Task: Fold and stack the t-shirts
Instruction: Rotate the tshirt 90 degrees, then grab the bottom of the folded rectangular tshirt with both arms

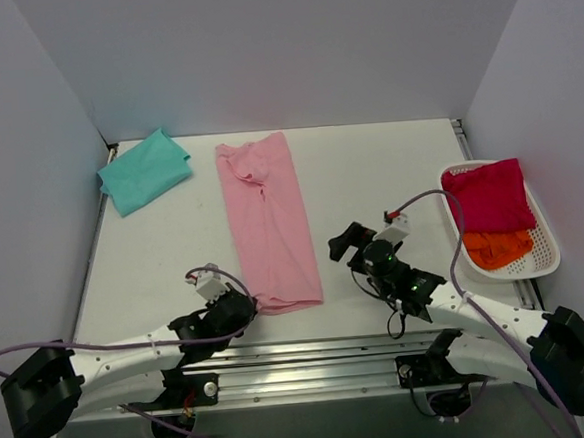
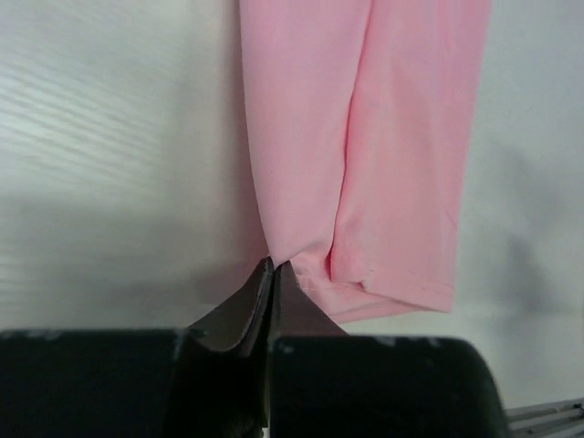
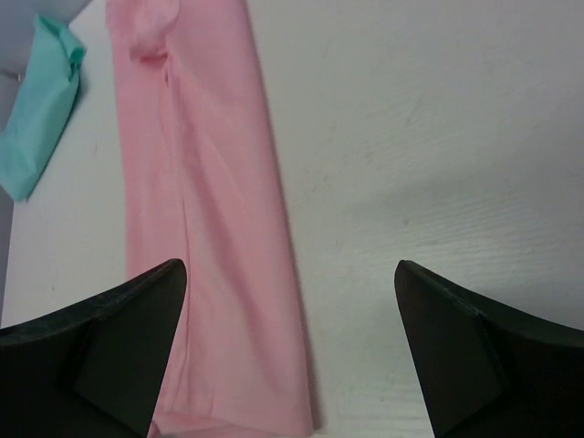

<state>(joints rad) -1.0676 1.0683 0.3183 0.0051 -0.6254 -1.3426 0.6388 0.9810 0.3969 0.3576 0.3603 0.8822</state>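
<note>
Near edge: the metal rail (image 1: pixel 311 353) is running across the front of the white table (image 1: pixel 369 173), with both arm bases sitting on it.

Left gripper: the left gripper (image 1: pixel 244 305) (image 2: pixel 271 270) is reaching in low from the left, its two fingers pressed tight together and pinching the near left corner of the pink t-shirt's hem.

Right gripper: the right gripper (image 1: pixel 346 245) (image 3: pixel 290 266) is hovering over bare table just right of the shirt, fingers spread wide and gripping nothing; the wrist view is looking between them at the shirt's right edge and the tabletop.

Pink t-shirt: the pink t-shirt (image 1: pixel 267 221) (image 2: pixel 365 137) (image 3: pixel 210 228) is lying in the middle of the table, folded lengthwise into a long narrow strip that is running from the near edge toward the back. It is leaning slightly, its near end sitting further right than its far end. A fold line is showing down its length, and the far end is bunching up in wrinkles.

Basket: a white slotted basket (image 1: pixel 549 233) is sitting at the right edge of the table, holding a red cloth (image 1: pixel 489 195) toward the back and an orange cloth (image 1: pixel 497 249) nearer the front.

Teal t-shirt: the teal t-shirt (image 1: pixel 143 172) (image 3: pixel 36 128) is lying folded into a small packet in the far left corner, well apart from the pink one and turned at an angle.
</note>
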